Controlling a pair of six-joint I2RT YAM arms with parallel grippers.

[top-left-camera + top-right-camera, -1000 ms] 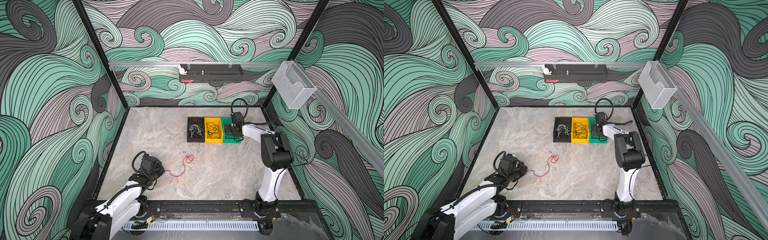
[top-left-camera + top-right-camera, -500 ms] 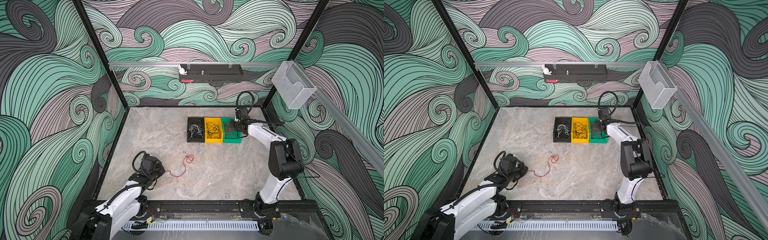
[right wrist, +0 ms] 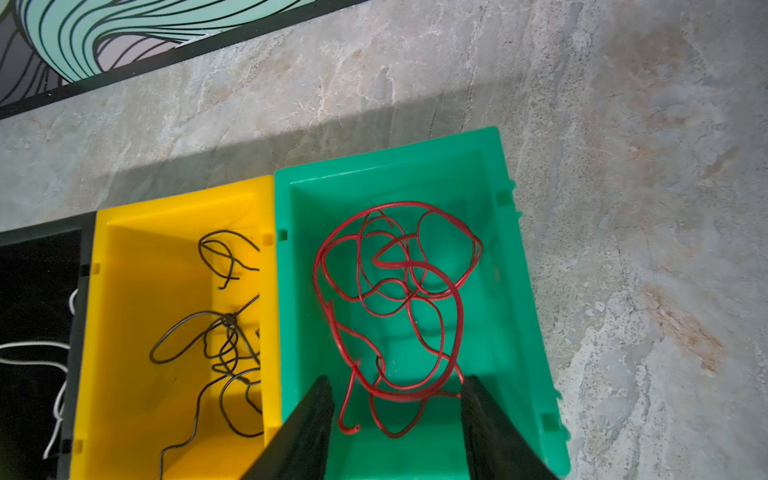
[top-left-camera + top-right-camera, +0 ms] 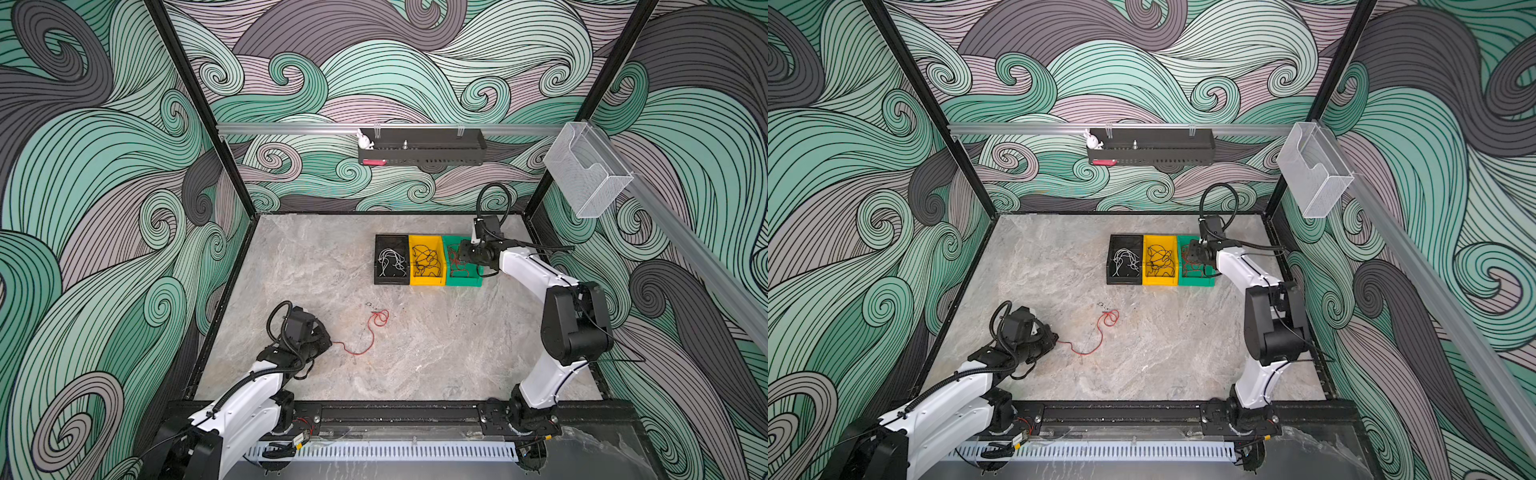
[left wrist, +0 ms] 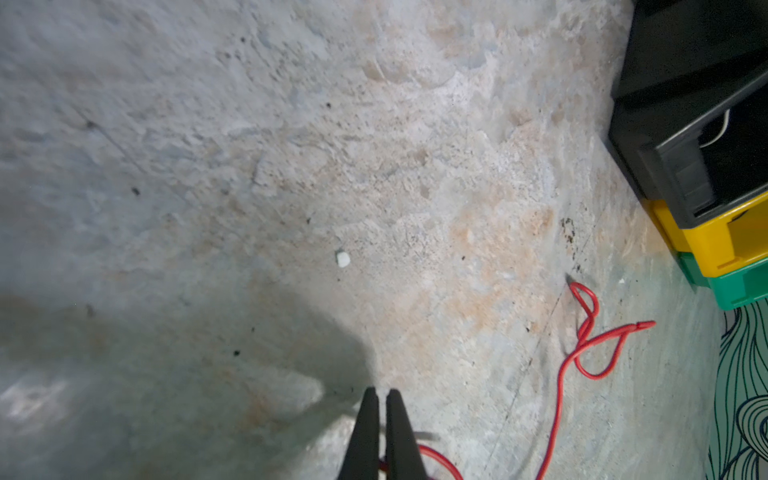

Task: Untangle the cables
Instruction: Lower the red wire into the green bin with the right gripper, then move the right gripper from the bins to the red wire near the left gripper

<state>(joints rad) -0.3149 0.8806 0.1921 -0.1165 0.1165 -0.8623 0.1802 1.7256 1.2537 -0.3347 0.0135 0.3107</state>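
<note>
L gripper [image 5: 382,391], lower left in both top views, was clamped shut on one end of a red cable [image 5: 558,399]. The rest trailed over the table [image 4: 436,353] to a small loop near centre frame. R gripper [image 3: 397,379] hung over the green bin [image 3: 519,291], right of centre, jaws well apart, gripping nothing. Inside lay red cables [image 3: 390,299] in a tangle. Next to it, black cables [image 3: 226,332] sat in the yellow bin [image 3: 124,332], and white cables [image 4: 390,264] in the black bin [image 4: 390,240].
</note>
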